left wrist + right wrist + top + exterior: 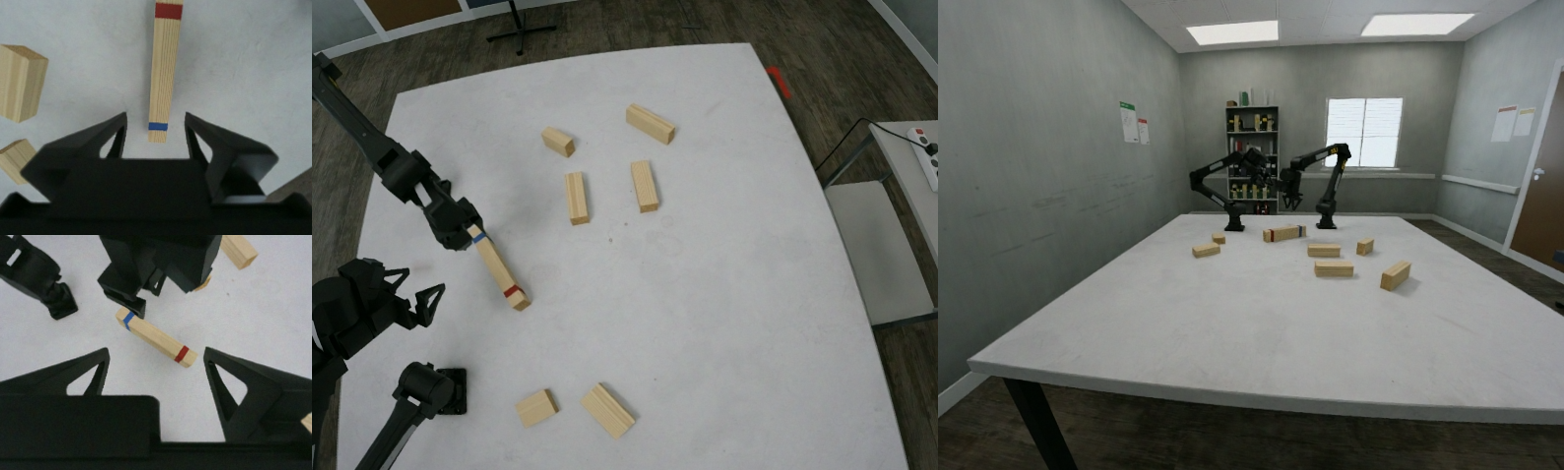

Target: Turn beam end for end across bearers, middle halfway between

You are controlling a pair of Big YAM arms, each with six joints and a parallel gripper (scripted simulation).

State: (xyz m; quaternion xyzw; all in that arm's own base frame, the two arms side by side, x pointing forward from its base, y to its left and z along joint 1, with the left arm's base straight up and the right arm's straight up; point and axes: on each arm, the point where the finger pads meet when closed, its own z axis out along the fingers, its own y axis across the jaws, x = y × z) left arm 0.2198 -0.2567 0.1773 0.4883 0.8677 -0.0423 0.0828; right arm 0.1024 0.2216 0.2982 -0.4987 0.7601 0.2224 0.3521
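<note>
The beam (pixel 496 264) (pixel 1285 232) (pixel 163 69) (pixel 155 336) lies flat on the table, with a blue band near one end and a red band near the other. Two bearers, a nearer one (pixel 577 198) (pixel 1323 250) and a farther one (pixel 644 187) (pixel 1334 268), lie roughly parallel with a gap between them. My left gripper (pixel 155 117) (pixel 1293 205) is partly open and empty above the beam's blue end; its fingers are mostly hidden in the top view. My right gripper (pixel 425 278) (pixel 156 352) is wide open and empty, raised to the side of the beam.
A short block (pixel 557 141) (pixel 1364 246) and a longer block (pixel 650 123) (pixel 1396 275) lie beyond the bearers. Two more blocks (pixel 536 408) (pixel 607 410) lie near the right arm's base (pixel 456 391). The two arms' hands are fairly close together.
</note>
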